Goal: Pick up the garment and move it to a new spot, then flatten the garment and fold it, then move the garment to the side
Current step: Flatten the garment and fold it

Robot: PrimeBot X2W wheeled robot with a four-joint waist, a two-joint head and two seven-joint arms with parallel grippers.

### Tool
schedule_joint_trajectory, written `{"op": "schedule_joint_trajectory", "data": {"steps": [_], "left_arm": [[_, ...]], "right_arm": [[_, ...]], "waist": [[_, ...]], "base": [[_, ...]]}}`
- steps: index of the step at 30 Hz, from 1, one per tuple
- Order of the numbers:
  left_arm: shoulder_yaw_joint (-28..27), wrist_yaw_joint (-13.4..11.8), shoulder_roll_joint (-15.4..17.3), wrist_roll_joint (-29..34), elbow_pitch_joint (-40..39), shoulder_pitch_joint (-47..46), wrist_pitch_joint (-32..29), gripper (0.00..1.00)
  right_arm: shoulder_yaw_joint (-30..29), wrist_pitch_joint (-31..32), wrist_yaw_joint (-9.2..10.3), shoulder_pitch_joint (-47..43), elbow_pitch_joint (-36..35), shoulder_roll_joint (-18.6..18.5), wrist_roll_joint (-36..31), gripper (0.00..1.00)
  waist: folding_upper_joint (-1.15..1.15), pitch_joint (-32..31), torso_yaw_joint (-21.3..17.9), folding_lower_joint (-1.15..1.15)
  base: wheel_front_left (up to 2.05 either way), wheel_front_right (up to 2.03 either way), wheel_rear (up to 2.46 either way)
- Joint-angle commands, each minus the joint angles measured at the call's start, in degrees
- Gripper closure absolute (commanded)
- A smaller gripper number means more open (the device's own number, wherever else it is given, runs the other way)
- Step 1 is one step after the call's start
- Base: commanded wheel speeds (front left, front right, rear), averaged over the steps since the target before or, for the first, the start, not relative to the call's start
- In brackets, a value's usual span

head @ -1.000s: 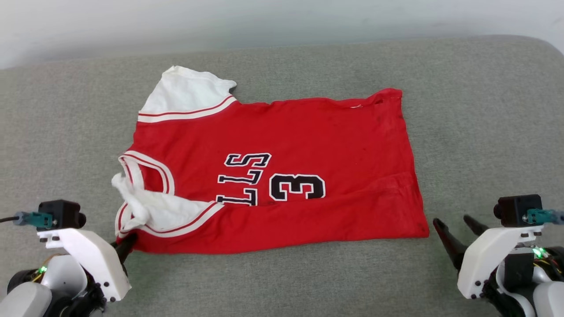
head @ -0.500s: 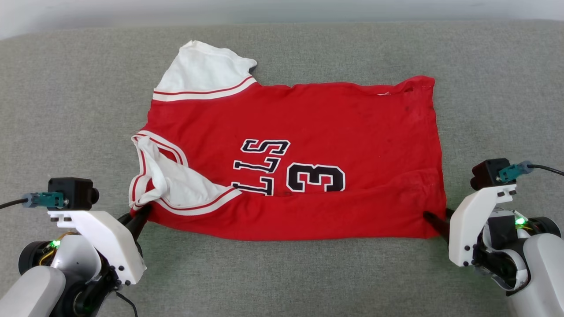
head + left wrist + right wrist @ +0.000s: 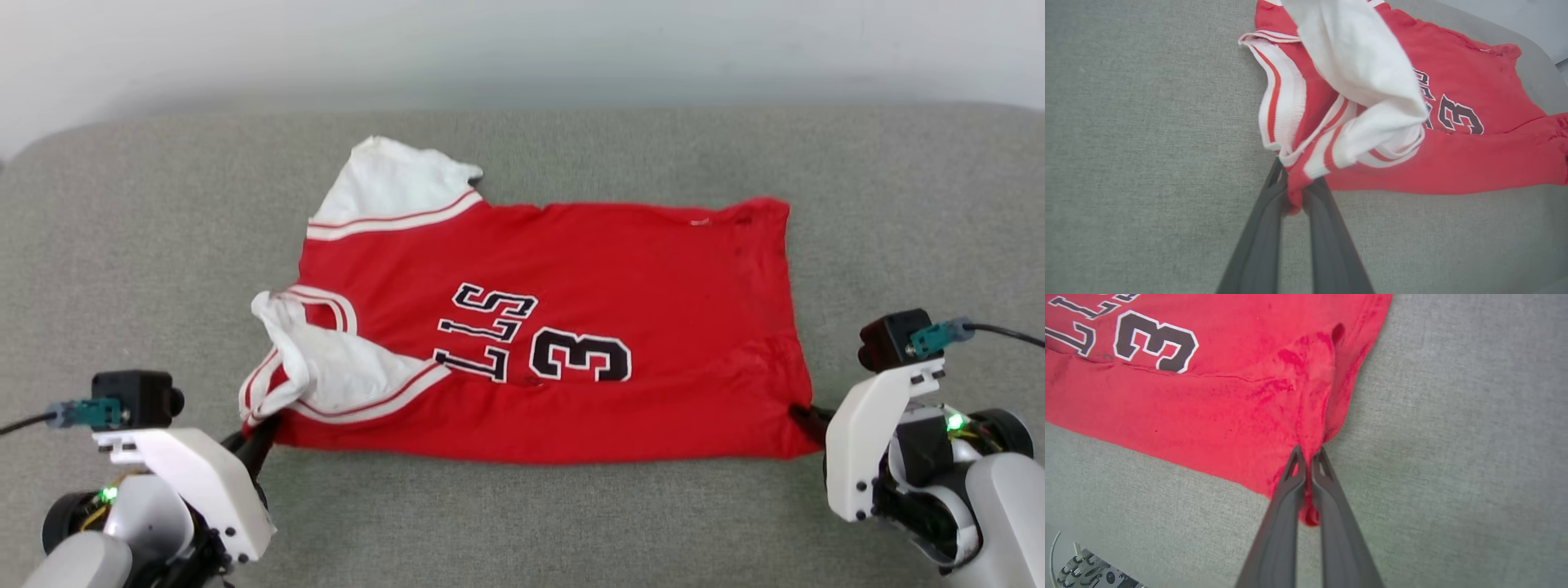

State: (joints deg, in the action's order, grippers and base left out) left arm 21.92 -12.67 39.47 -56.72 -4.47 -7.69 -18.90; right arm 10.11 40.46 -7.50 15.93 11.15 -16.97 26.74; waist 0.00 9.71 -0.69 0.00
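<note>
A second ago my right gripper [image 3: 804,415] stood wide open, apart from the cloth. Now its two dark fingers [image 3: 1288,498] are pressed together on a hem corner of the red basketball-style jersey [image 3: 571,278], a soft cloth shirt with white short sleeves and red-and-white striped trim. In the right wrist view that corner is gathered into a ridge between the closed tips. My left gripper [image 3: 260,426] still pinches narrowly on the striped shoulder corner, as it did before. The near white sleeve [image 3: 326,371] now sits more bunched over the collar opening. The head camera has shifted between pictures, so I read no slide of the jersey from that.

The jersey lies spread across the middle of the grey woven cushion [image 3: 522,523]. Its long axis runs from the cushion's left side to its right. The collar and sleeves point to the cushion's left and the hem to its right. My left gripper is at the cushion's near left and my right gripper at its near right.

On the chest I read black, white-outlined lettering, the letters L, L and S, running from the cushion's near side toward its far side. The rest of the word is covered by red cloth along the near edge. Beside it, toward the hem, is the number 3 [image 3: 580,357].
</note>
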Motion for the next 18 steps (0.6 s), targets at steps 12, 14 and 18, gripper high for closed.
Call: {"op": "schedule_joint_trajectory", "data": {"steps": [12, 14, 18], "left_arm": [[1.7, -2.4, -1.1, -2.9, -1.5, 10.2, -1.0, 1.00], [2.3, -1.8, -3.4, -3.9, 1.8, 10.4, -0.1, 1.00], [2.3, -1.0, -4.6, -3.1, 5.2, 8.5, 1.6, 0.00]], "right_arm": [[-3.9, 2.3, 0.02, -11.6, -5.0, 0.2, 0.2, 1.00], [-5.0, 1.6, 0.02, -14.3, -3.4, 1.8, -0.3, 0.89], [-5.1, -3.6, 0.02, -15.0, -3.5, 2.7, -0.9, 0.00]], "waist": [[0.00, -7.4, 0.1, 0.00], [0.00, -7.3, -0.3, 0.00], [0.00, -6.9, -0.8, 0.00]], "base": [[0.00, 0.00, 0.00], [0.00, 0.00, 0.00], [0.00, 0.00, 0.00]]}}
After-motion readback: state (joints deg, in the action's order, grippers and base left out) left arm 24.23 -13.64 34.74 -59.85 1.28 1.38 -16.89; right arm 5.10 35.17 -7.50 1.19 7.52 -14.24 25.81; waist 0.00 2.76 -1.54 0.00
